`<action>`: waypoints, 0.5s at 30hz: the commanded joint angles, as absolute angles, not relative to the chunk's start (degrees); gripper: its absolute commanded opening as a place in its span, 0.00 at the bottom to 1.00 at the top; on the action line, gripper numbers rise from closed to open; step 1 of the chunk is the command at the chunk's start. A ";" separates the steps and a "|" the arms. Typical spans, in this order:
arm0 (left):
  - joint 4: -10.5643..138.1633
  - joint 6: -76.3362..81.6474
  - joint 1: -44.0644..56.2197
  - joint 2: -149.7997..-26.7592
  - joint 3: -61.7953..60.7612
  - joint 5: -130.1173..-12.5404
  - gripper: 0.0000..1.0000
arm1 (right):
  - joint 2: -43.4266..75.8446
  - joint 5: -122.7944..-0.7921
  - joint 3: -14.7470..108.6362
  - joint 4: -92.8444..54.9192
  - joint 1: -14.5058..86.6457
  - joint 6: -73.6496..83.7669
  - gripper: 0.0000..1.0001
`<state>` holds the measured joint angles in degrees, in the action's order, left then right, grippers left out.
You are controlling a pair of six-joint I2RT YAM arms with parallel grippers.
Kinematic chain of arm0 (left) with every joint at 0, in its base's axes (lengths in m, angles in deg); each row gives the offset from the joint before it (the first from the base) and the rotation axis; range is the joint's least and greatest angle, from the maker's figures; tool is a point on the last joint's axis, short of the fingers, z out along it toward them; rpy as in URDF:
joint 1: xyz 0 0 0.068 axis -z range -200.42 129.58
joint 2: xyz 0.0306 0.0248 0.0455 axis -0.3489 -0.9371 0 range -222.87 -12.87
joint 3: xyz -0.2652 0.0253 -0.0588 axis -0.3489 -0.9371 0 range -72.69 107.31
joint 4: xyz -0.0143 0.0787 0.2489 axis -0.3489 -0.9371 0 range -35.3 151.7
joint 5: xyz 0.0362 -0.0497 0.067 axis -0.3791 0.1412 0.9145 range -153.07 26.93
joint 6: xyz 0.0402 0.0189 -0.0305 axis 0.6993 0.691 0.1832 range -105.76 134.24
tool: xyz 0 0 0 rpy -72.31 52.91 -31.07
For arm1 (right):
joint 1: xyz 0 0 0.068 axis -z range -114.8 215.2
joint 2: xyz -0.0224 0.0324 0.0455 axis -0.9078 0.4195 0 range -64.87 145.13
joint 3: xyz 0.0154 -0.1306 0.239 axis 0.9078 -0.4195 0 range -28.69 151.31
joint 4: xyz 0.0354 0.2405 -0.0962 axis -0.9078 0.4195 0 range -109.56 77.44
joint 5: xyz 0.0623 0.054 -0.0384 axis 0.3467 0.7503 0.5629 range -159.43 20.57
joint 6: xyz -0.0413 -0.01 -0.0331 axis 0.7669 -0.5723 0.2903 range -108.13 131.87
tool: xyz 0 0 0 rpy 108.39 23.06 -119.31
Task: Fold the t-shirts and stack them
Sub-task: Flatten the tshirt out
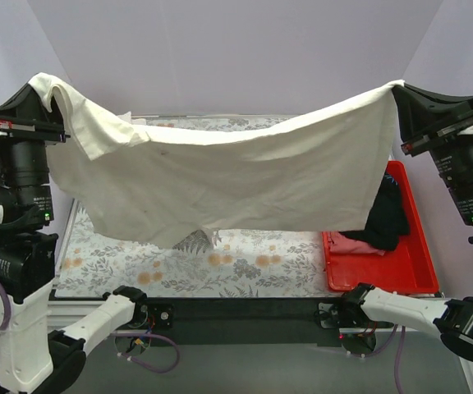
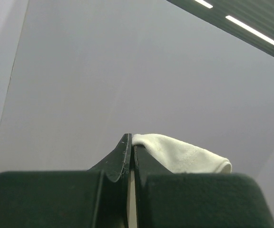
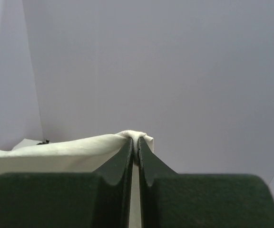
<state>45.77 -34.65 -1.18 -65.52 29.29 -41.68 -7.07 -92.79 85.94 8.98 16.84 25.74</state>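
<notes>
A wide cream-white t-shirt [image 1: 236,176] hangs stretched in the air above the table, sagging in the middle. My left gripper [image 1: 43,86] is shut on its left end, high at the far left. My right gripper [image 1: 397,89] is shut on its right end, high at the far right. In the left wrist view the left gripper [image 2: 132,138] pinches a cream fold [image 2: 184,154] that drapes to the right. In the right wrist view the right gripper [image 3: 137,140] nips cream cloth [image 3: 56,152] that runs off to the left. A black t-shirt [image 1: 387,217] and a pinkish one [image 1: 360,245] lie in the tray.
A red plastic tray [image 1: 401,267] sits on the table's right side, below the hanging shirt's right end. The table [image 1: 220,267] has a floral cover. Both arm bases stand at the near edge. Plain grey walls surround the table.
</notes>
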 commanded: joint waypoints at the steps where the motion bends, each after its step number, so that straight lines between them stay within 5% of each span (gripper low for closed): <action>1: 44.55 -34.63 -1.35 -69.11 27.96 -43.57 0.00 | -4.59 -93.07 83.38 7.52 17.12 26.99 0.01; 8: 48.07 -34.02 -1.96 -82.11 23.99 -43.11 0.00 | 2.79 -101.07 73.71 0.49 18.43 29.01 0.01; 15: 50.44 -40.17 -12.68 -99.58 28.64 -57.87 0.00 | 16.23 -84.04 73.96 -3.64 34.77 22.60 0.01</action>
